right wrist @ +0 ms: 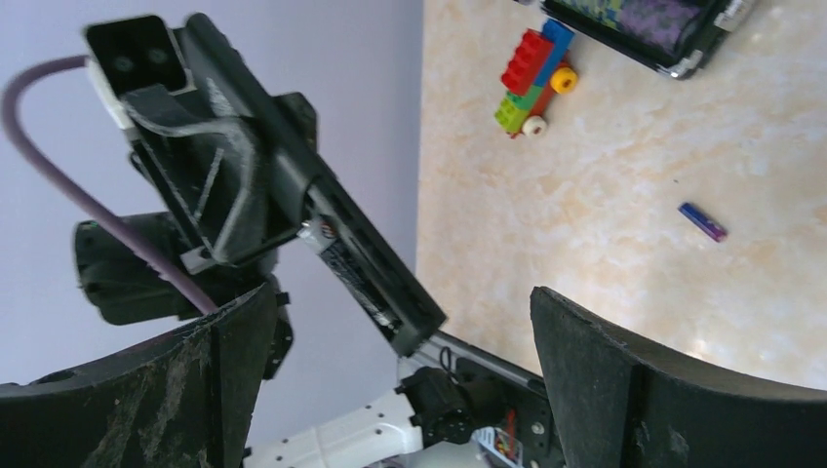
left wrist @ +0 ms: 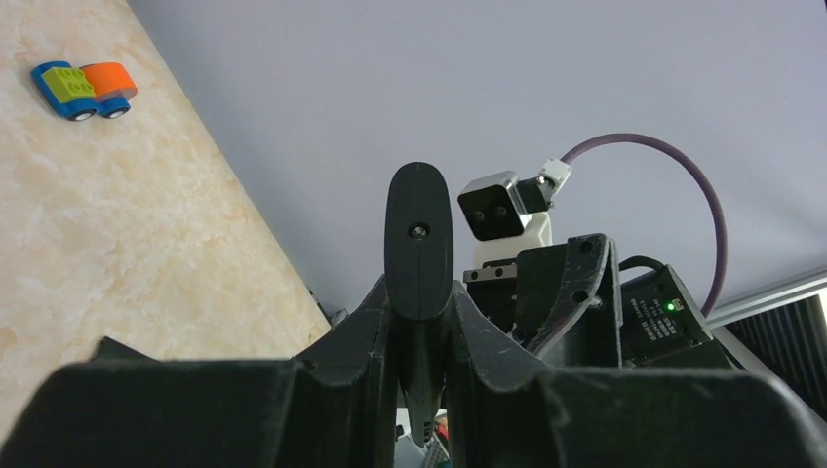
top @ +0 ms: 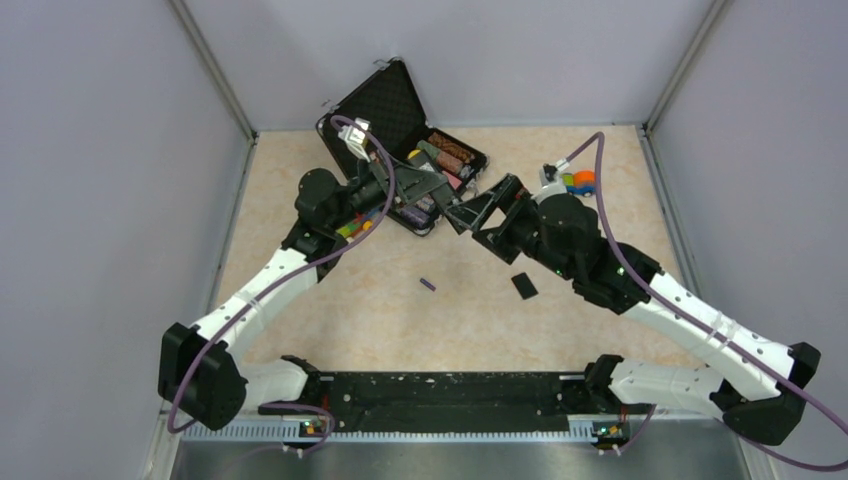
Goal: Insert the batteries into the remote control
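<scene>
L gripper (left wrist: 419,336) is clamped tight on the remote (left wrist: 419,244), fingers (left wrist: 363,336) pressing both long sides. The remote is up in the air over the middle of the table (top: 330,320), just in front of the open chip case (top: 385,105). From the L wrist cam it shows end-on, sticking up past the fingers.

R gripper (right wrist: 400,317) is spread wide w/ nothing in it, facing the L one from close by. In the R wrist view the remote runs diagonally as a long black bar, and its lower end sits in the gap between the two R fingers (right wrist: 624,390), apart from both. One face of the bar looks open like a slot w/ a label inside; can't tell if anything is in it.

Purple battery (top: 427,284) lies loose on the table nearer the arm bases, between the two arms and well apart from the remote. Only that one battery is clear to me. A small flat black cover piece (top: 524,286) lies to its right, near the R arm.

A block toy car (top: 578,182) sits behind the R wrist; a block toy train (right wrist: 531,83) sits by the L arm, near the case's corner.
</scene>
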